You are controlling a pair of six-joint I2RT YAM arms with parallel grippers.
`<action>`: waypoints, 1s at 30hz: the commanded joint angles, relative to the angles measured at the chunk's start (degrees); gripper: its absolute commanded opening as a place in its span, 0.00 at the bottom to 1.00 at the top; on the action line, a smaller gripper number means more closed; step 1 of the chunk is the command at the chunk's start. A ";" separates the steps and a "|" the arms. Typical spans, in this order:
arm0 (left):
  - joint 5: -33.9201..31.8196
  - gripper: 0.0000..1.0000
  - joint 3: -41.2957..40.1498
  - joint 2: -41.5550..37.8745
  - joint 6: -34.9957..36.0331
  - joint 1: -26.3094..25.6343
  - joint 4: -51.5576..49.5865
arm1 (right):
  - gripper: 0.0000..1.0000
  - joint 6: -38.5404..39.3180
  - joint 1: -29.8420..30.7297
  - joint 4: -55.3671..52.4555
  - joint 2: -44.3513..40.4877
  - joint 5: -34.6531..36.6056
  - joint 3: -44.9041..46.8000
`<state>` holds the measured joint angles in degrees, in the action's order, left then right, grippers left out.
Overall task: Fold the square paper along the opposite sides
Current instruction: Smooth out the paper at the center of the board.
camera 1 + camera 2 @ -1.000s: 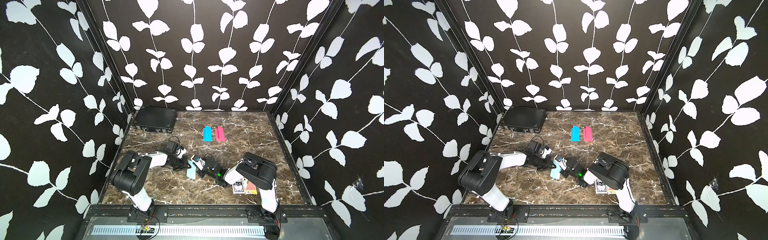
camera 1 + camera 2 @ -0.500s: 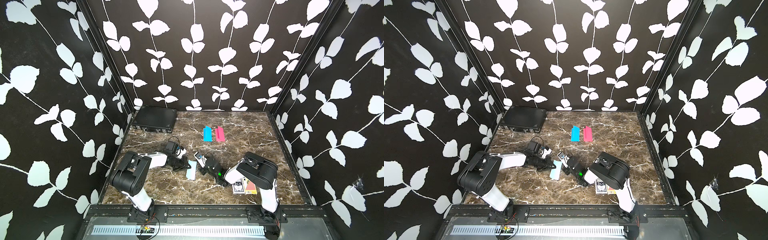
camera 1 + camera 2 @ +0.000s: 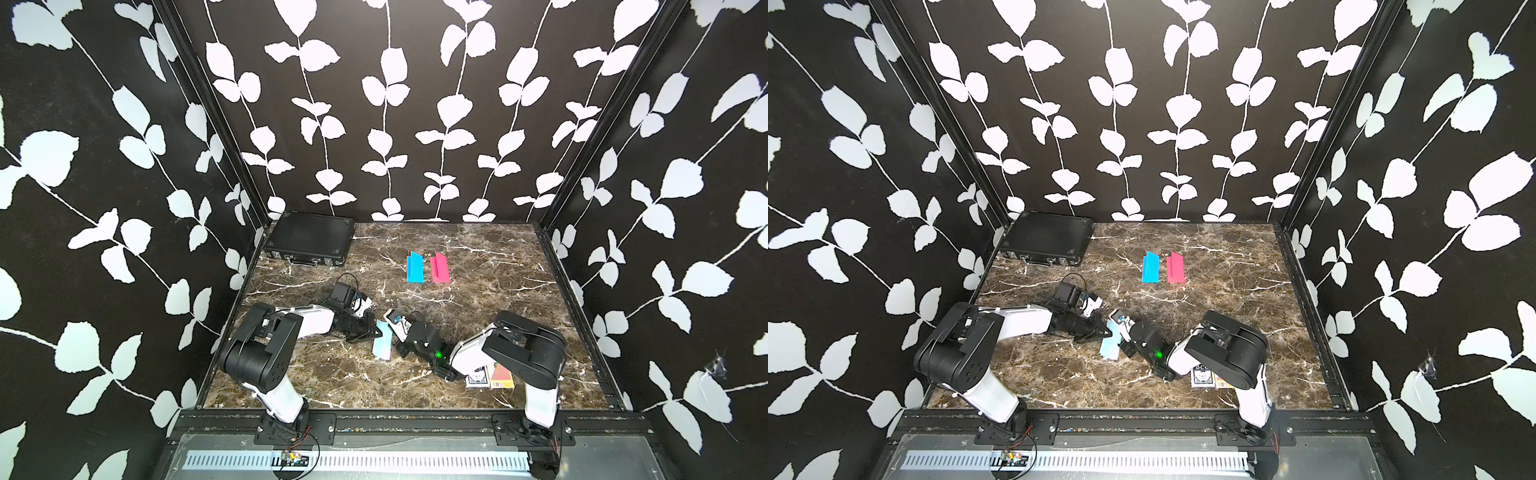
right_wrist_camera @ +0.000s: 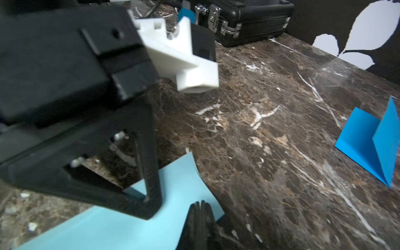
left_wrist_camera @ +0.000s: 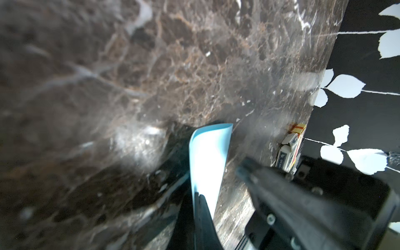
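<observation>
The light blue paper (image 3: 382,345) is lying, seemingly folded over, on the table (image 3: 478,257), midway along and toward its front edge. The left gripper (image 5: 200,201) and right gripper (image 4: 200,205) are both closed, the left apparently pinching its curled edge, the right empty and just above it. Creasing is probably calling for the 2 tips sliding slowly, keeping edges aligned.

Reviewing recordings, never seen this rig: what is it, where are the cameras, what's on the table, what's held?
Two white-and-black robot arms stand on a brown marble table, each with a gripper. The two wide pictures come from one overhead stereo camera; the close-ups from wrist cameras. Between the shut left gripper and shut right gripper is a light blue paper; the left seems to pinch its curled edge. Behind lie a folded blue paper, a folded pink paper and a black case; playing-card boxes sit by the right arm.
</observation>
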<state>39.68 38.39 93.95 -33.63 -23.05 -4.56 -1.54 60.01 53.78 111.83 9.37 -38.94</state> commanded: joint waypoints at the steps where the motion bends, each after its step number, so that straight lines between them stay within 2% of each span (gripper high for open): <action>1: -1.71 0.00 -1.82 -1.62 -2.85 0.20 2.83 | 0.00 0.52 1.23 2.74 3.13 0.65 -3.14; 11: -2.33 0.00 -4.02 -2.06 -3.97 0.23 5.15 | 0.00 -3.09 1.57 -0.95 3.89 5.78 3.14; 15: -2.66 0.00 -4.43 -2.53 -4.17 0.20 5.24 | 0.00 -2.45 1.61 -5.28 2.75 6.98 2.88; 27: -3.86 0.00 -4.99 -3.29 -4.35 0.23 5.43 | 0.00 -0.65 1.36 -6.49 1.37 11.31 6.36; 30: -3.73 0.00 -5.84 -2.65 -6.95 0.31 9.02 | 0.00 -0.40 1.17 -6.48 1.13 10.93 6.42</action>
<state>38.09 34.20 92.01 -38.74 -23.05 2.94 -2.68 61.49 54.98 112.22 18.74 -34.76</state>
